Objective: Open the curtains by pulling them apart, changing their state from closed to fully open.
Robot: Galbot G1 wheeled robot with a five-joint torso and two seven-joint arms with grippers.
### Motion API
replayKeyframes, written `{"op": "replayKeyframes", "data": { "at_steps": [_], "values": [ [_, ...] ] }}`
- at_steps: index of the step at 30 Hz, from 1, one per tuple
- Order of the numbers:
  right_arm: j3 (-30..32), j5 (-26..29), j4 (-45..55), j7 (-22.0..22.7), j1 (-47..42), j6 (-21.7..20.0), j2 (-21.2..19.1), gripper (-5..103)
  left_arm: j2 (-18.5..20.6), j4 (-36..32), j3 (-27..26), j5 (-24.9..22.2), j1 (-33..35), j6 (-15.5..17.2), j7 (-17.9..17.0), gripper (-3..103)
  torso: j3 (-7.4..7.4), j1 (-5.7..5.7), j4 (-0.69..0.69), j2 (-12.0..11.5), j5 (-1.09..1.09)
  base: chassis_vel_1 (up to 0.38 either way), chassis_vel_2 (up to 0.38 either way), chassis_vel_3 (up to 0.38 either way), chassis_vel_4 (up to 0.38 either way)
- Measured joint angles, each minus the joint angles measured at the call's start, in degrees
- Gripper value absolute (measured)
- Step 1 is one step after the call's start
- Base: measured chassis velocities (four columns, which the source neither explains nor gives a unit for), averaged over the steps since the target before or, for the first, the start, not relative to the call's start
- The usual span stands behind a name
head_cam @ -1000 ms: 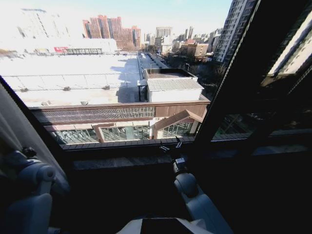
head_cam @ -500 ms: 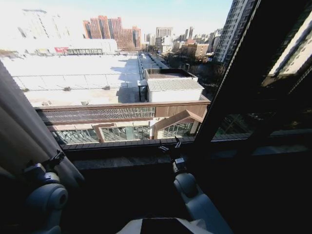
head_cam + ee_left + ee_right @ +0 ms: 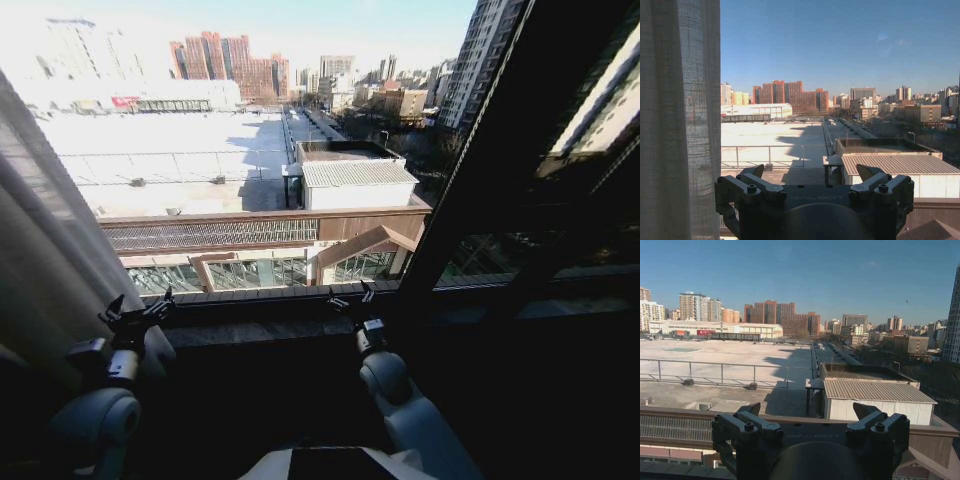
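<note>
Curtain panel: the sheer white curtain [image 3: 45, 250] hung bunched at the far left of the window; in the left wrist view the same panel [image 3: 677, 120] filled the side strip beside the glass. You had no second panel to check on the right, only dark window frame [image 3: 500, 160].
Left gripper: your left gripper [image 3: 137, 314] sat just beside the curtain's inner edge, above the window sill [image 3: 260, 330]. Fingers spread wide, nothing between them; the left wrist view [image 3: 812, 187] confirmed it.
Right gripper: your right gripper [image 3: 350, 300] sat low at mid-window over the sill, fingers also spread wide and empty, well apart from any fabric. Same in the right wrist view [image 3: 810, 425].
Handling: I judged the fabric light, soft, loose-woven and pleated. It would drape and slide, not push, and a thin pinch could slip out.
Grip point: you'd have done best to gather several pleats at the inner edge and pull sideways.
Progress: the glass looked clear; I'd have called it nearly open.
</note>
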Motion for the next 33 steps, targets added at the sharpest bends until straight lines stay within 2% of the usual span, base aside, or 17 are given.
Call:
{"op": "replayKeyframes", "data": {
  "at_steps": [1,2,3,6,7,11,20,33],
  "values": [
    [0.3,0.3,0.3,0.0,-0.1,-0.3,0.0,100,0.0,0.2,0.0,-0.2,-0.3,0.0,0.6,100,0.0,0.0,-0.01,0.0,0.0,0.0,0.0,0.0,0.0],
    [1.8,0.9,1.0,-0.1,-0.5,-1.1,-0.3,100,-0.6,1.2,0.1,-0.6,-1.3,0.0,3.1,100,0.0,0.0,-0.03,0.0,0.0,0.0,0.0,0.0,0.0],
    [2.5,1.0,1.3,-0.2,-0.6,-1.4,-0.5,100,-1.1,1.4,0.1,-0.9,-1.6,0.1,4.1,100,0.0,0.0,-0.03,0.0,-0.01,0.0,0.0,0.0,0.0],
    [3.5,1.2,1.7,-0.3,-0.9,-1.7,-0.8,100,-1.6,1.4,-0.1,-1.2,-1.6,0.1,5.6,100,0.0,0.0,-0.02,0.0,-0.01,0.0,0.0,0.0,0.0],
    [4.3,1.2,2.1,-0.4,-1.2,-1.9,-0.9,100,-1.7,1.4,-0.7,-1.3,-1.4,0.1,7.6,100,0.01,0.0,-0.02,0.0,0.0,-0.029,-0.053,0.05,0.041],
    [5.3,1.2,2.6,-0.4,-1.3,-2.1,-0.7,100,-1.6,1.3,-1.8,-1.0,-0.5,0.0,10.3,100,0.0,0.0,-0.01,0.0,0.0,-0.069,-0.074,0.082,0.072],
    [8.3,3.2,5.8,-0.4,-2.1,-4.6,-1.5,100,-3.2,0.1,-1.9,-0.5,2.2,-2.7,12.5,100,0.0,0.0,-0.02,0.0,0.01,-0.193,-0.186,0.201,0.183],
    [11.3,4.1,9.4,-0.3,-4.3,-5.7,-2.8,100,-3.7,-1.0,-1.9,0.3,3.6,-3.2,13.3,100,0.0,0.0,-0.02,0.0,0.0,-0.317,-0.322,0.32,0.316]
  ]
}}
